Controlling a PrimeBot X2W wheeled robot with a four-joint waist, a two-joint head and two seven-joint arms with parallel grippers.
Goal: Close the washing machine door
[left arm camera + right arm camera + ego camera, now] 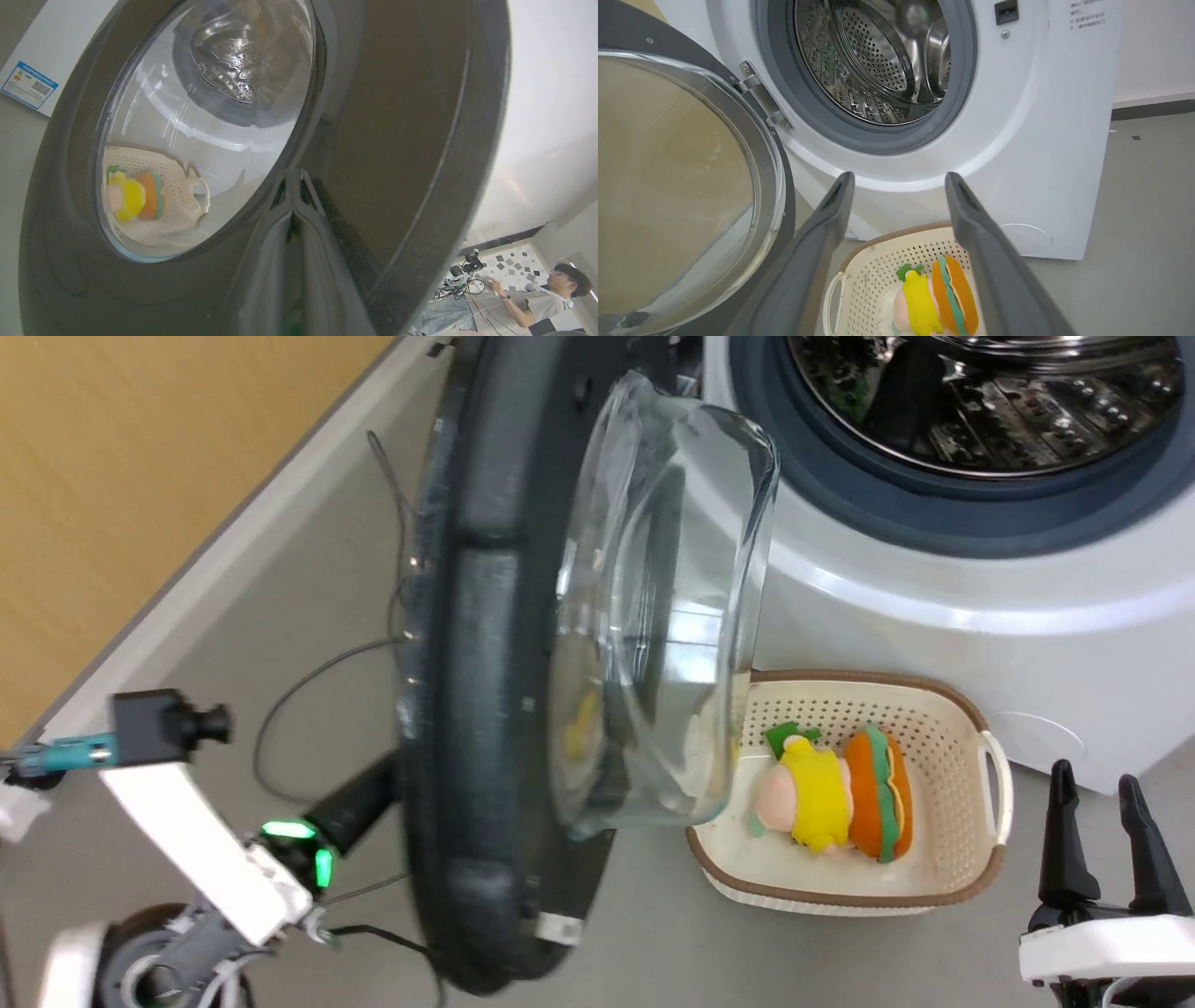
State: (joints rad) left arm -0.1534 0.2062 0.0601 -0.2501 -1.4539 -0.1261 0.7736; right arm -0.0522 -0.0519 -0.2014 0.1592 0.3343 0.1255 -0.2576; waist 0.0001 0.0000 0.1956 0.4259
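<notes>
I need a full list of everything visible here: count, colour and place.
washing machine: one, white, behind the basket.
washing machine door: one, black rim and clear glass, swung open on the left.
drum: one, shiny steel, inside the machine.
gasket: one, grey, around the drum.
basket: one, cream, on the floor before the machine.
plush toys: two, yellow-pink and orange-green, in the basket.
label: one, blue, on the machine's lower front.
person: one, grey top, far off in the room.
left gripper: one, dark, shut, tips on the door's outer face.
right gripper: one, dark, open, right of the basket.
</notes>
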